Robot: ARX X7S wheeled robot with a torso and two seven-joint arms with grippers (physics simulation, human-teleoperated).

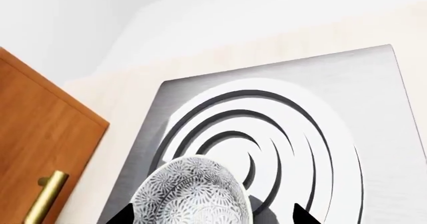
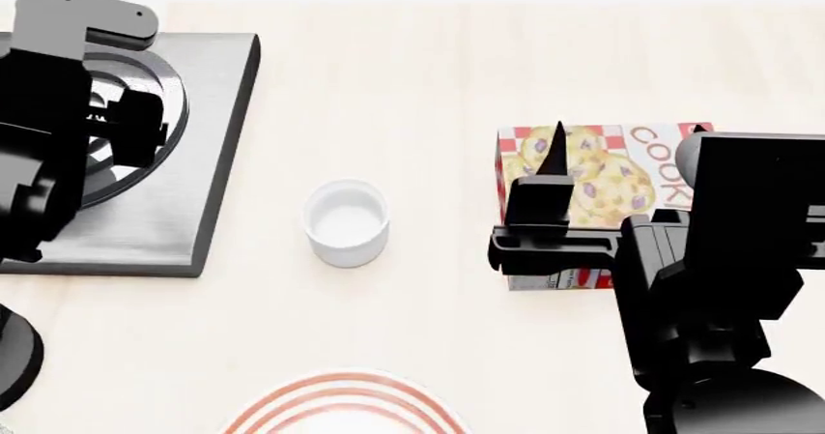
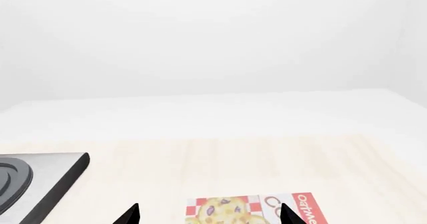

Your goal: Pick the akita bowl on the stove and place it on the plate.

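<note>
The akita bowl (image 1: 193,194), white with a dense grey floral speckle, sits on the stove (image 1: 373,109) at the edge of its black ring burner. My left gripper (image 1: 213,216) is open, and the bowl lies between its two dark fingertips, nearer one of them. In the head view my left arm covers the bowl above the stove (image 2: 193,173). The plate (image 2: 342,405), white with red rings, shows partly at the near table edge. Over on the other side, my right gripper (image 3: 209,215) is open and holds nothing above the table.
A plain white cup (image 2: 346,221) stands in the table's middle, between stove and plate. A cookie box (image 2: 593,178) lies flat under my right gripper. A wooden cabinet door with a brass handle (image 1: 43,196) is beside the stove.
</note>
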